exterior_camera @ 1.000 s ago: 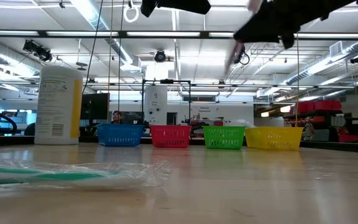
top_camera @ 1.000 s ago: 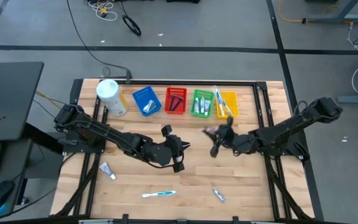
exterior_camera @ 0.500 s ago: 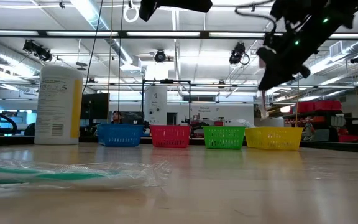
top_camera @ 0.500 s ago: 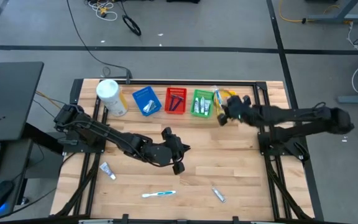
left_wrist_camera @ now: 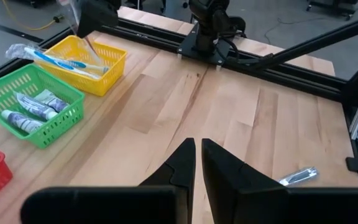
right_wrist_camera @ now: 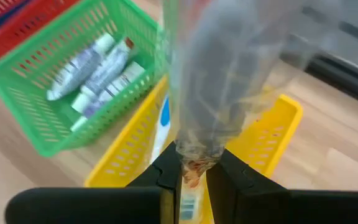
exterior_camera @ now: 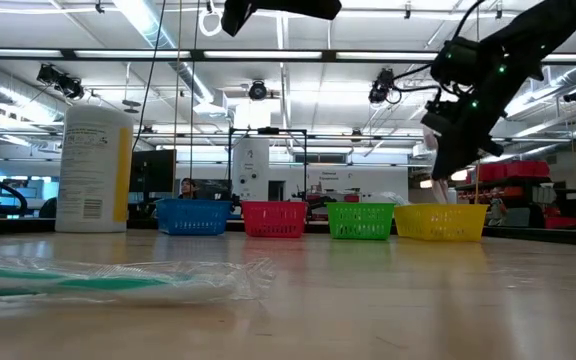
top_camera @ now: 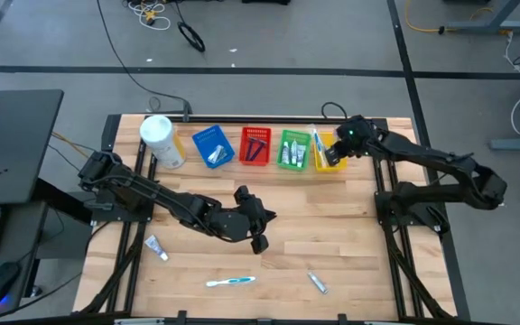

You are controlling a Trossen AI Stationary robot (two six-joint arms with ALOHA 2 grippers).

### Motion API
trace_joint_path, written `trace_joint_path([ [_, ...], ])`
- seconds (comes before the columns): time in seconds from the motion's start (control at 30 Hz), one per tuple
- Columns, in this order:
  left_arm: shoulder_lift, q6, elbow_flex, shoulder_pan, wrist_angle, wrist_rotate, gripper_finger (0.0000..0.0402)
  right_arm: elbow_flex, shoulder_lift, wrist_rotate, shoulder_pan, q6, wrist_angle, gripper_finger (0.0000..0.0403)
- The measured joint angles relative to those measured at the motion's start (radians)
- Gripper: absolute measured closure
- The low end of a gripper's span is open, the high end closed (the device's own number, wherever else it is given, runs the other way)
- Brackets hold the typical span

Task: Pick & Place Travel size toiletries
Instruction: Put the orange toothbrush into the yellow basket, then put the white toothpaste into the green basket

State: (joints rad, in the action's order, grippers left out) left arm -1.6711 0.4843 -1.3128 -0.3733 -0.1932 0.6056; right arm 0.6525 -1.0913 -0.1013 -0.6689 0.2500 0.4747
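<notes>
My right gripper (top_camera: 335, 153) hovers over the yellow basket (top_camera: 331, 144) at the table's far edge, shut on a toothbrush in a clear wrapper (right_wrist_camera: 219, 81). A white-blue wrapped toothbrush (left_wrist_camera: 61, 61) lies in that basket. The green basket (top_camera: 293, 150) holds small tubes (right_wrist_camera: 98, 65). My left gripper (top_camera: 258, 231) hangs shut over the middle of the table, touching nothing. On the wood lie a wrapped toothbrush (top_camera: 230, 282) and two small tubes (top_camera: 156, 246) (top_camera: 318, 282). My right gripper pinches the crumpled end of the clear wrapper (right_wrist_camera: 192, 163) between its two fingers. It comes from above, pointing down. The wrapped toothbrush hangs below the fingers (left_wrist_camera: 87, 38) toward the yellow basket; whether its lower end touches the basket, I cannot tell.
A blue basket (top_camera: 212, 146) and a red basket (top_camera: 255, 146) stand in the same far row, with a large white canister (top_camera: 162, 140) at its left end. Black frame rails (top_camera: 382, 194) run along the table's sides. Bare wood lies between the two arms.
My right gripper has carried the wrapped toothbrush from the middle of the table toward the far edge, and it now hangs over the yellow basket. On the way the arm stretched out and the gripper tipped to point downward.
</notes>
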Motion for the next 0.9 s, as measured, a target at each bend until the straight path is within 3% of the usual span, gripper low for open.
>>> trace_joint_path([
  [0.3, 0.000, -0.006, 0.000, 0.000, 0.000, -0.032, 0.0365, -0.025, -0.103, 0.052, -0.011, -0.023, -0.007, 0.0322],
  [0.47, 0.000, -0.009, 0.000, 0.000, 0.000, -0.025, 0.0365, -0.029, -0.108, -0.011, -0.012, -0.024, -0.018, 0.0296],
  [0.9, 0.000, -0.012, 0.000, 0.000, -0.005, -0.023, 0.0365, 0.020, -0.104, 0.000, -0.011, -0.058, -0.053, 0.0236],
])
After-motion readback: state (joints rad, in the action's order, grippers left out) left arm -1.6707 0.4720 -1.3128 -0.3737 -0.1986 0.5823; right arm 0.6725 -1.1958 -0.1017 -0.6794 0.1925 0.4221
